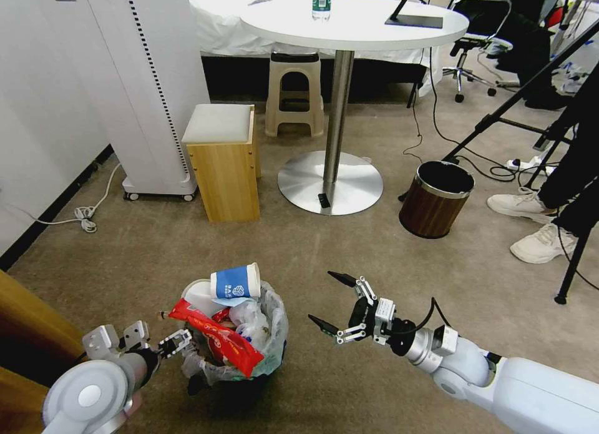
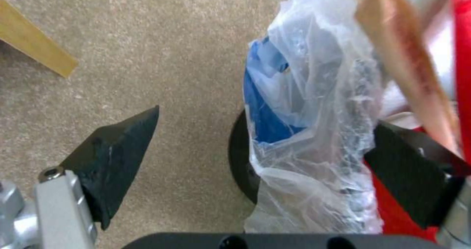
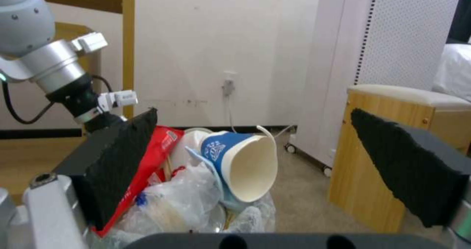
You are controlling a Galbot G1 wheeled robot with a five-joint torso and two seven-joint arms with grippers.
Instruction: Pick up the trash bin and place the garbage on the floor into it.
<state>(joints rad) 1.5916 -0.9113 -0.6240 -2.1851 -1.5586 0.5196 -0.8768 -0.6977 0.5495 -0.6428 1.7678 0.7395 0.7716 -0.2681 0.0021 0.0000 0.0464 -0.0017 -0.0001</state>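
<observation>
Head view: left end effector (image 1: 178,345) straddles the overfull trash bin (image 1: 240,359) rim, fingers spread; right end effector (image 1: 331,303) wide open, empty. Perched blue paper cup (image 1: 236,281) could topple out.

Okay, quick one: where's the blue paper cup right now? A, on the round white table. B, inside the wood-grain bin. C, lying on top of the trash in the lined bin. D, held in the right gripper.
C: the blue paper cup lies on its side atop the garbage heaped in the trash bin, while the right gripper is open and empty beside it.
</observation>
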